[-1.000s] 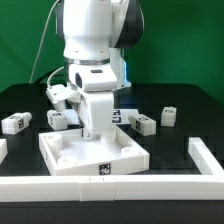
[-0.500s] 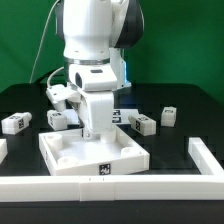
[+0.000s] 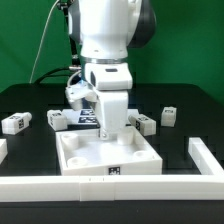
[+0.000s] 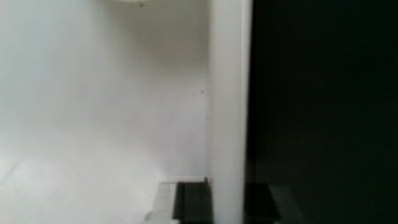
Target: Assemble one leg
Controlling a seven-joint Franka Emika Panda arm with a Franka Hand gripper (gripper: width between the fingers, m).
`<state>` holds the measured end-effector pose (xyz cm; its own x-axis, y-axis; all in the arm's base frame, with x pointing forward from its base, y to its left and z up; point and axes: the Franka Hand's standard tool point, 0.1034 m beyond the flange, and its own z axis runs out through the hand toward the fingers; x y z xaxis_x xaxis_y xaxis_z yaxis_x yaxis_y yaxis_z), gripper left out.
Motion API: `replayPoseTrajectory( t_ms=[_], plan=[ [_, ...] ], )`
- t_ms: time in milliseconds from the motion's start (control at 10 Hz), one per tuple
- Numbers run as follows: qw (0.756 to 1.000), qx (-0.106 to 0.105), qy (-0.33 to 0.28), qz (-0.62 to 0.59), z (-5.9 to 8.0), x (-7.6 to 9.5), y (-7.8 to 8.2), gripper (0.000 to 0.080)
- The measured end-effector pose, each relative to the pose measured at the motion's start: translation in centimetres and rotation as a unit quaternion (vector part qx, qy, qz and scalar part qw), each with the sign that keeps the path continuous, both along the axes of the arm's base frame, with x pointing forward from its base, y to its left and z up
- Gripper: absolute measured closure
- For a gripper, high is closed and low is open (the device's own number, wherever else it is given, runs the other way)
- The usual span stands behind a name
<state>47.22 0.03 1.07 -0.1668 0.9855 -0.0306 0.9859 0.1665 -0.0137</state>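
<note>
Compared with half a second earlier, the arm and the white tray (image 3: 80, 165) have shifted toward the frame's right. The hand (image 3: 108, 134) sits low inside the tray; it is clenched on the tray. 1 leg (image 3: 143, 123) lies ungrasped on the black tabletop (image 3: 30, 100), right of centre.

No legible words or numbers, only fiducial tags (image 3: 113, 171) on the legs (image 3: 15, 123) and tray (image 3: 85, 165)
</note>
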Motion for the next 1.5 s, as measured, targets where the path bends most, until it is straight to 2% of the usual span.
replayPoseTrajectory(
  t_ms=[100, 300, 600, 700, 1000, 1100, 1200, 1400, 1500],
  plan=[
    [1.000, 0.001, -0.003, -0.011, -0.1, 0.5, 1.1, 0.0740],
    [0.998, 0.007, -0.014, -0.055, -0.1, 1.9, 4.5, 0.0739],
    [0.997, 0.005, -0.014, -0.078, 0.0, 3.0, 7.3, 0.0739],
    [0.997, 0.003, -0.011, -0.080, 0.0, 3.0, 7.8, 0.0739],
    [0.996, 0.002, -0.008, -0.083, 0.0, 2.9, 8.0, 0.0739],
    [0.996, 0.002, -0.008, -0.083, -0.1, 2.9, 8.0, 0.0613],
    [0.996, 0.002, -0.008, -0.083, -0.1, 2.9, 8.0, 0.0613],
    [0.996, 0.002, -0.008, -0.083, -0.1, 2.9, 8.0, 0.0338],
    [0.996, 0.002, -0.008, -0.083, -0.1, 2.9, 8.0, 0.0338]
  ],
)
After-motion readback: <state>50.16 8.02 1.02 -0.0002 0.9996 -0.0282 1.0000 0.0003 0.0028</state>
